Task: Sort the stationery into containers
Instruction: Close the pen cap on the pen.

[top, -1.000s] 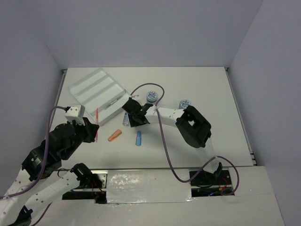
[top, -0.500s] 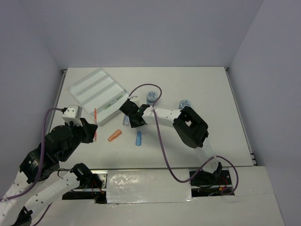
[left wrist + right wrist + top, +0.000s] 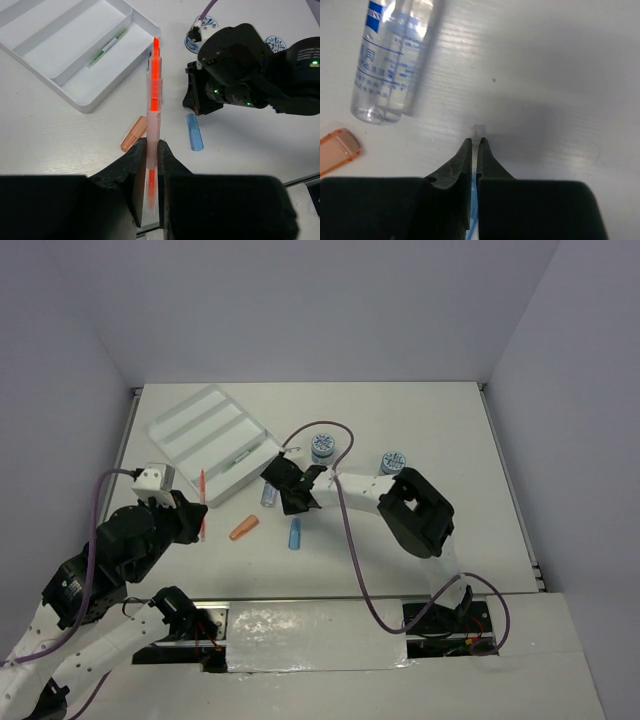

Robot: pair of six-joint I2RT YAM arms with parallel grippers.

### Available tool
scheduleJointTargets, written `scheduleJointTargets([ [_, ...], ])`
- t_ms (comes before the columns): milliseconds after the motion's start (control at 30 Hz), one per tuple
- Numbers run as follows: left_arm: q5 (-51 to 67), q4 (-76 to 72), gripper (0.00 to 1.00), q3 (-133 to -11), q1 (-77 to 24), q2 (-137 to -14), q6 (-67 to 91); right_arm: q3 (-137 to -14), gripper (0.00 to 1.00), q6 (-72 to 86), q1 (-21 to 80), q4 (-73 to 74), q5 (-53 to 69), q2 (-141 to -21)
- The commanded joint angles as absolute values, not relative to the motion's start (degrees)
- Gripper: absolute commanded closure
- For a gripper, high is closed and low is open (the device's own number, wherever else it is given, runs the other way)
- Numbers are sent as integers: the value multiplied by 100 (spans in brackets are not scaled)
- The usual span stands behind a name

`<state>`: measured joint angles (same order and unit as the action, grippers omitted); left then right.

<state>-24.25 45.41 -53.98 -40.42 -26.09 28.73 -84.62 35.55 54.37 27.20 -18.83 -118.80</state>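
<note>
Currently: left gripper [image 3: 151, 145] clamping orange pen [image 3: 155, 85], jaws tight on barrel; right gripper [image 3: 474, 142] pinching thin clear-tipped piece [image 3: 477, 129], jaws nearly touching.

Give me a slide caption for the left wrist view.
Left fingers clamp an orange pen pointing toward the white tray.

We look down on a white table [image 3: 440, 430] with a matte top, closed in by plain pale lilac-grey walls: a back wall [image 3: 320, 300], a left wall [image 3: 50, 410] and a right wall [image 3: 585, 410]. A thin dark rail [image 3: 513, 490] edges the table's right side. A shiny silvery strip [image 3: 300, 625] lies along the near edge. The light is soft and even.
</note>
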Motion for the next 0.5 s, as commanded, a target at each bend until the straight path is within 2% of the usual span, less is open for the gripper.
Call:
scheduleJointTargets([
  [0,-2461,4368,100,-5431,-4061,-2811,2874,-8114,100,3744,5441,2576,-2021,-10997],
  [100,-2233,4202,100,-5458,-4061,-2962,2927,-7613,100,3893,5353,2181,-2249,-10171],
  [200,-1496,3439,100,-5126,-4061,-2988,3041,-7051,100,4078,5291,1716,-2601,-9257],
  [367,-22,1588,100,-4230,-4061,-3172,3531,-6066,100,4622,5282,785,-3225,-7555],
  [467,875,349,100,-3729,-4069,-3488,3875,-4900,100,5009,5291,-58,-3523,-6395],
])
